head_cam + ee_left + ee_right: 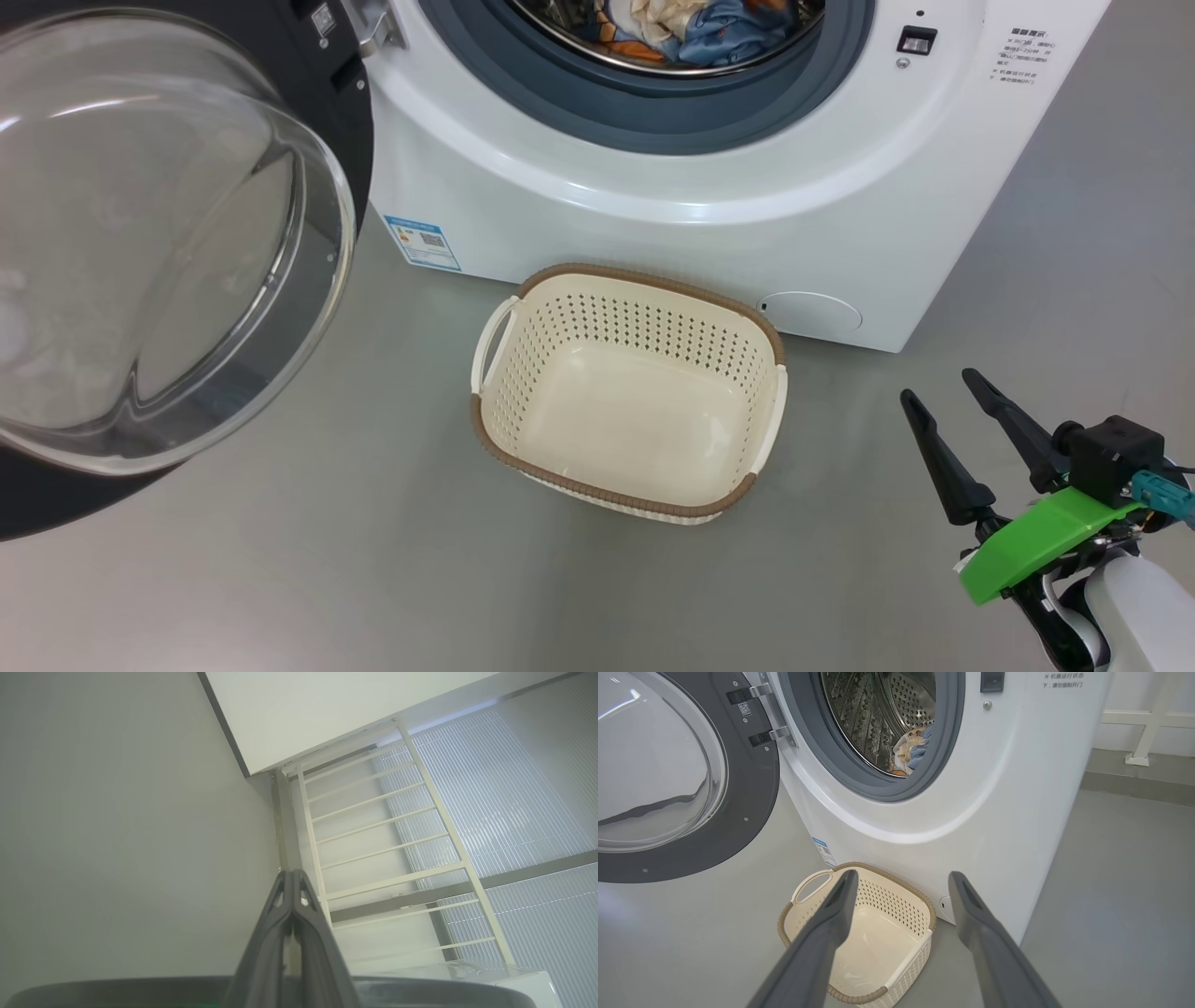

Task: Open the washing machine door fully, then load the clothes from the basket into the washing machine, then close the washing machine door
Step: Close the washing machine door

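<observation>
As one door (168,252) gapes, one basket (644,277).

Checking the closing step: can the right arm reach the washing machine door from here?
Probably, with a long cross-body reach: the right gripper hangs open far right, the washing machine door stands open far left, and just the low empty basket lies between.

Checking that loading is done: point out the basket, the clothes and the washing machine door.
basket (644,434): head view, bare inside floor.
clothes (733,39): head view, blue fabric piece.
washing machine door (140,252): head view, clear glass bowl centre.
</observation>
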Robot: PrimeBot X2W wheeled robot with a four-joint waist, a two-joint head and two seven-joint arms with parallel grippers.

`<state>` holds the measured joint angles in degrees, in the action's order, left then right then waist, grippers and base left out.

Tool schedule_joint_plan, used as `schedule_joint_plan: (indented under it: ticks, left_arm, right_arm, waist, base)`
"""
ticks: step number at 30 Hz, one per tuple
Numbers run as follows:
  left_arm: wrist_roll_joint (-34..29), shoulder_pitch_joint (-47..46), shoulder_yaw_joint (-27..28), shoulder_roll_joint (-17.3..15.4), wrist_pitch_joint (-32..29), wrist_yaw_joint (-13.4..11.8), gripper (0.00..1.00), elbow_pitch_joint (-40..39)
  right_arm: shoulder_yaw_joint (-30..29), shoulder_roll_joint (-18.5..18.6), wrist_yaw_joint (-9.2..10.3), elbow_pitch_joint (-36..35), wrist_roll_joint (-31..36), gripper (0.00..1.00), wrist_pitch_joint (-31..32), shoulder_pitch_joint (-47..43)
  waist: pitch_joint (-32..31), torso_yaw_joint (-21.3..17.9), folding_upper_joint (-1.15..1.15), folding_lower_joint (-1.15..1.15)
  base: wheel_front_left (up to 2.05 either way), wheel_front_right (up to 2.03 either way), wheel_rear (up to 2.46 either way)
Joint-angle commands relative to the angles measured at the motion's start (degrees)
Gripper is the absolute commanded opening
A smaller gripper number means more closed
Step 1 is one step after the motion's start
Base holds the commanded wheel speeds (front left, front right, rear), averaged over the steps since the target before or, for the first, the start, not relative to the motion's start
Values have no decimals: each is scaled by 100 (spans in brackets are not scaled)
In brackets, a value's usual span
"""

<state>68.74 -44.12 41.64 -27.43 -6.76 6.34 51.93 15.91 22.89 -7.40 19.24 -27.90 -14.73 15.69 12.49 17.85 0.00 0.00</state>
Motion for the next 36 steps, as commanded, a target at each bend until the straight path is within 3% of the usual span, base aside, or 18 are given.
schedule_joint_plan:
  ticks: [1,7,11,25,36]
  left_arm:
    - [30,-88,7,-466,-176,50,0,-10]
    - [135,-104,-169,-449,-743,87,0,165]
    - [167,51,-506,-424,-1616,105,0,110]
    - [640,928,-1045,-150,-3525,111,0,-1131]
    - [1134,1583,-1245,149,-4946,-270,0,-2320]
  right_arm:
    - [93,93,-9,-132,-43,100,-27,88]
    - [114,102,-9,-114,-37,100,-27,114]
    - [108,88,-9,-77,-45,100,-27,97]
    - [86,-141,-9,-5,-74,100,-27,-68]
    - [87,-370,-9,42,-75,100,-27,-102]
  waist:
    - [11,-6,0,0]
    - [-15,1,0,0]
    - [-88,34,0,0]
    - [-522,336,0,0]
    - [-691,428,0,0]
  base:
    - [0,0,0]
    - [0,0,0]
    - [0,0,0]
    - [0,0,0]
    - [0,0,0]
